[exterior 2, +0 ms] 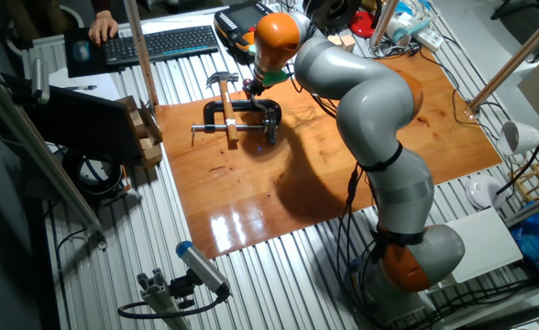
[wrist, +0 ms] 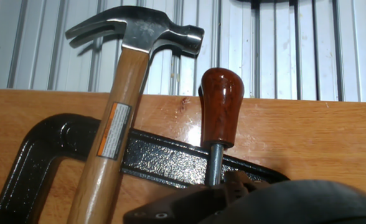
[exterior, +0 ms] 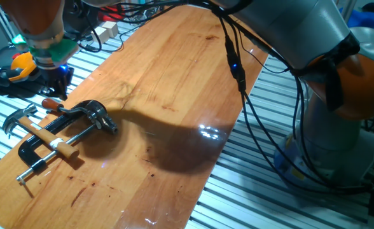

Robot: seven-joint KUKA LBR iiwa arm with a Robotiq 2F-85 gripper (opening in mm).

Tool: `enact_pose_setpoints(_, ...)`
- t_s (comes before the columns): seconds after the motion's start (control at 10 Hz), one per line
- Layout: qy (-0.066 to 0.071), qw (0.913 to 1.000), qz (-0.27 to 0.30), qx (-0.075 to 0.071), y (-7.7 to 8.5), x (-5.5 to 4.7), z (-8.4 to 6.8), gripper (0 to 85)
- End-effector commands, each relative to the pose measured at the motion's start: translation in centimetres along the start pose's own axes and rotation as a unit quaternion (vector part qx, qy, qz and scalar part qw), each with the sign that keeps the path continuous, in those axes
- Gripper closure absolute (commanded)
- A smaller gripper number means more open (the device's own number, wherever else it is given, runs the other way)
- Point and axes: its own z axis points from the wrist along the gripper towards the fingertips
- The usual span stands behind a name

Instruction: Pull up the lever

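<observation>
While the arm reaches over the far left corner of the wooden board (exterior: 174,83), the gripper (exterior: 52,79) hangs just above the lever (exterior: 52,105) — a slim arm with a reddish-brown tip (wrist: 221,99) on the black clamp (exterior: 60,130). Whether the fingers are parted or closed cannot be told. In the hand view the knob points toward the board's edge, just right of the hammer (wrist: 124,99), whose wooden shaft lies across the clamp's frame — its steel head past the edge.

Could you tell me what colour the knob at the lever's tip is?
Glossy reddish-brown knob; the hand view shows it best.
</observation>
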Motion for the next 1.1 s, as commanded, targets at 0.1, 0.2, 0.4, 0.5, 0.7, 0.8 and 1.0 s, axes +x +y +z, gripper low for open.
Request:
enact_pose_setpoints(0.1,-0.002,1.0000,0.000,0.002,0.1,0.1,0.2,85.0)
enact_pose_setpoints(0.2,-0.004,1.0000,0.001,0.004,0.2,0.2,0.6,85.0)
enact_pose_setpoints(0.4,-0.004,1.0000,0.003,0.002,0.3,0.5,1.2,85.0)
enact_pose_setpoints(0.5,-0.004,1.0000,0.006,0.002,0.6,0.7,1.4,85.0)
enact_pose_setpoints(0.7,-0.001,0.9999,0.010,0.004,0.9,0.9,1.3,85.0)
enact_pose_setpoints(0.8,0.000,0.9999,0.010,0.004,0.9,0.9,1.3,85.0)
enact_pose_setpoints(1.0,-0.001,0.9999,0.011,0.003,1.0,0.9,1.7,85.0)
